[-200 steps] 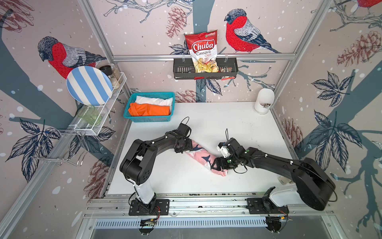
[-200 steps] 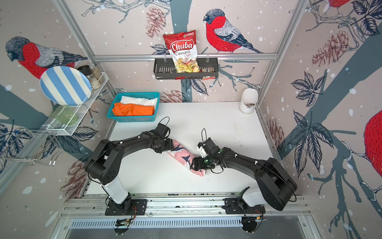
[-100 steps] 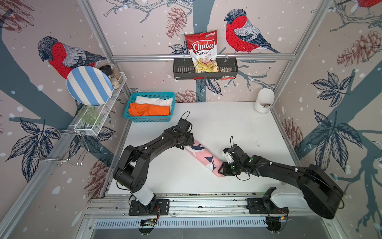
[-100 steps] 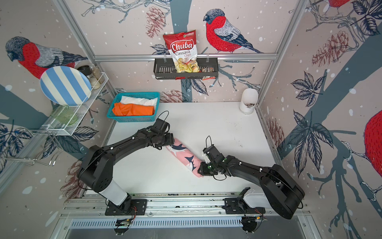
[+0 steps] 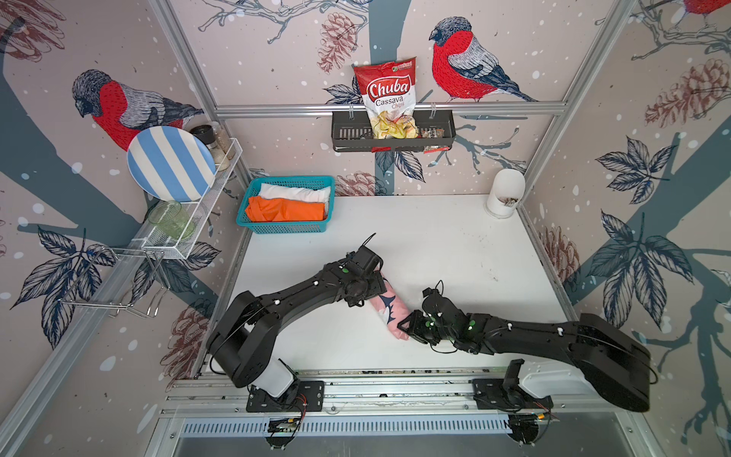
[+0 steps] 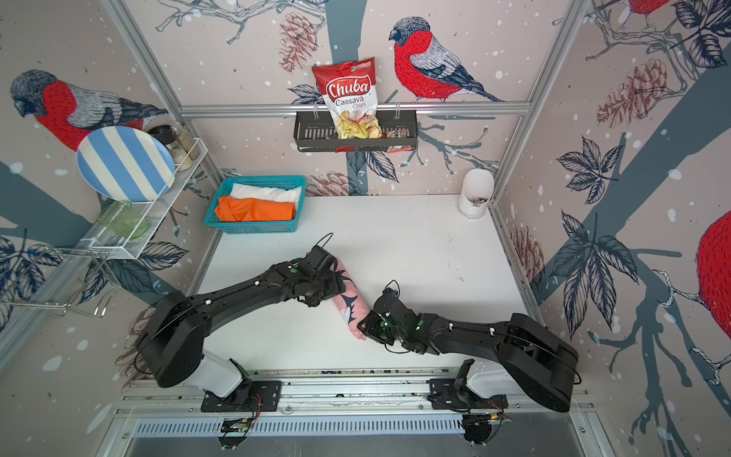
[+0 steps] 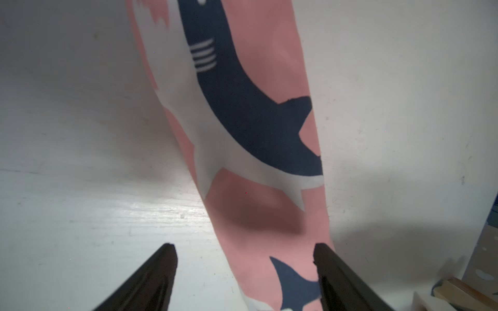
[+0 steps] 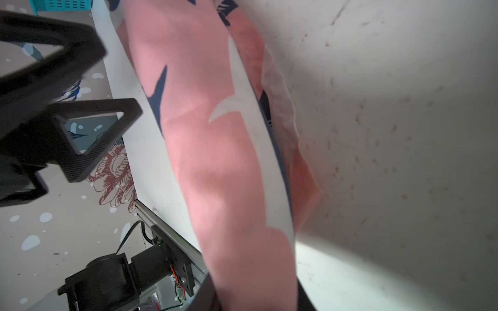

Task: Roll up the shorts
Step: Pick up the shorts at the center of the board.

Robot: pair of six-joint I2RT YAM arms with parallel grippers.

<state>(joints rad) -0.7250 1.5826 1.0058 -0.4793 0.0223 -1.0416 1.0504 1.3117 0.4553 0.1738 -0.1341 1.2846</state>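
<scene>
Left wrist: pink shorts point(image 7: 256, 202), tubular roll.

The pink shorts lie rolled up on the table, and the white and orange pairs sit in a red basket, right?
Not quite: the basket is teal, not red, as both top views show. The pink shorts do lie rolled on the table, with the white shorts and orange shorts in that basket.

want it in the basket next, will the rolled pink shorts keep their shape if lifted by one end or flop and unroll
Probably floppy: the pink shorts are soft cloth, so lifted by the end in the right hand, it would likely sag. It may loosen, since a loose flap shows along its side. Being round, it could roll if pushed sideways.
</scene>
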